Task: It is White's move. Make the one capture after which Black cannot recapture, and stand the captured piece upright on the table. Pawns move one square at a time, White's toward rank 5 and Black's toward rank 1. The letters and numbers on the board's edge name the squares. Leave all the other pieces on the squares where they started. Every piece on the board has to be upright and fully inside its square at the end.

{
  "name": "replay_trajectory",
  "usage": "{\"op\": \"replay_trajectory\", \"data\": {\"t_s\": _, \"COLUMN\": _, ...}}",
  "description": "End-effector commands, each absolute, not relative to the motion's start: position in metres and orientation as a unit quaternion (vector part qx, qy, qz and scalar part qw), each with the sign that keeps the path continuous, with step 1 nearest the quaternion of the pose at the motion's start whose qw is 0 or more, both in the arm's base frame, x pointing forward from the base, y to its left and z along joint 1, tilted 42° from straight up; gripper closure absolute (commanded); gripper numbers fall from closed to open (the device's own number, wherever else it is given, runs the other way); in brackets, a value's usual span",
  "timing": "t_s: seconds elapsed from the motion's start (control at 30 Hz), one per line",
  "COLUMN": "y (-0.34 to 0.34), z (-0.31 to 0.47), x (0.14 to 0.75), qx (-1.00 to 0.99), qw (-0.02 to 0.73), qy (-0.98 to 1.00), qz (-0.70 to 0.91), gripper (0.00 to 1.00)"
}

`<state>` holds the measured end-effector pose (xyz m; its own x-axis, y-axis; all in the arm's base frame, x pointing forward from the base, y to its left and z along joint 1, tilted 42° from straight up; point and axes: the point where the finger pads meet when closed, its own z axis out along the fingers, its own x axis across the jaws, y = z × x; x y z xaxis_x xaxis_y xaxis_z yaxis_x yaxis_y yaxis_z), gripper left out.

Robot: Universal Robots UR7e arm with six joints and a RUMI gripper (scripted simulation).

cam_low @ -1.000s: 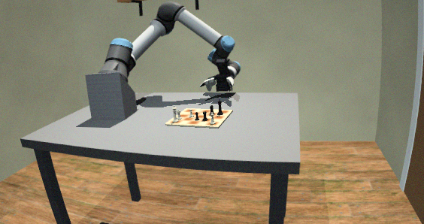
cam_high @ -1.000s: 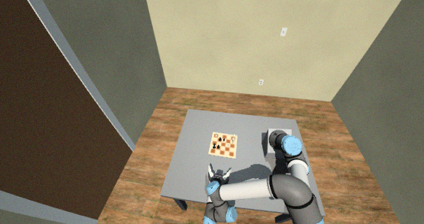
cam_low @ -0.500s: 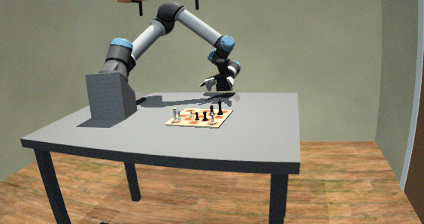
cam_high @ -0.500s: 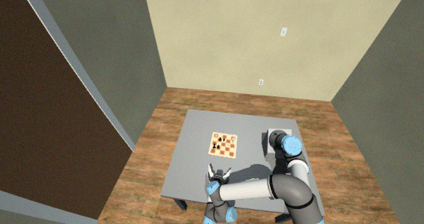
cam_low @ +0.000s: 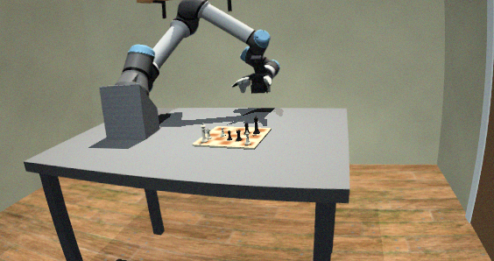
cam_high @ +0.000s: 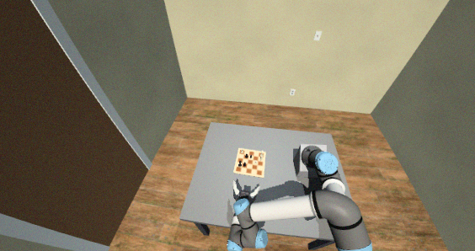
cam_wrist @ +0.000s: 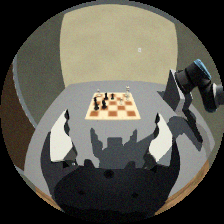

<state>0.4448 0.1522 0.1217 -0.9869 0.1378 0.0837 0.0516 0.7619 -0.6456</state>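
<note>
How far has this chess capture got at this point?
Nothing looks done: every piece stands on the chessboard, and no captured piece is visible on the table beside it. In hand: the end effector hangs open and empty, high above the table's far side, away from the pieces. Left: lifting off the captured piece, standing it on the table, and moving White's capturer.

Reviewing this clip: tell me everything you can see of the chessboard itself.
The chessboard is a small, flat square board of tan and orange-brown checks with a pale border, lying flat on the grey table near its middle. Black and white pieces stand upright on it, mostly toward one side; their types and the edge lettering are too small to read. The open gripper hangs above the table, off the board's edge, touching nothing.
</note>
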Motion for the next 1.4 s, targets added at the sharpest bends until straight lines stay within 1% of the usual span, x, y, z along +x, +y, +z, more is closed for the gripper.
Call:
{"op": "replay_trajectory", "data": {"t_s": 0.0, "y": 0.135, "z": 0.141, "x": 0.445, "qx": -0.051, "qw": 0.063, "qy": -0.937, "qz": 0.341, "gripper": 0.00}}
{"op": "replay_trajectory", "data": {"t_s": 0.47, "y": 0.132, "z": 0.143, "x": 0.445, "qx": -0.052, "qw": 0.063, "qy": -0.937, "qz": 0.340, "gripper": 0.00}}
{"op": "replay_trajectory", "data": {"t_s": 0.67, "y": 0.126, "z": 0.136, "x": 0.444, "qx": -0.061, "qw": 0.075, "qy": -0.939, "qz": 0.331, "gripper": 0.00}}
{"op": "replay_trajectory", "data": {"t_s": 0.93, "y": 0.110, "z": 0.117, "x": 0.439, "qx": -0.087, "qw": 0.104, "qy": -0.943, "qz": 0.304, "gripper": 0.00}}
{"op": "replay_trajectory", "data": {"t_s": 1.37, "y": 0.056, "z": 0.045, "x": 0.421, "qx": -0.206, "qw": 0.208, "qy": -0.942, "qz": 0.162, "gripper": 0.00}}
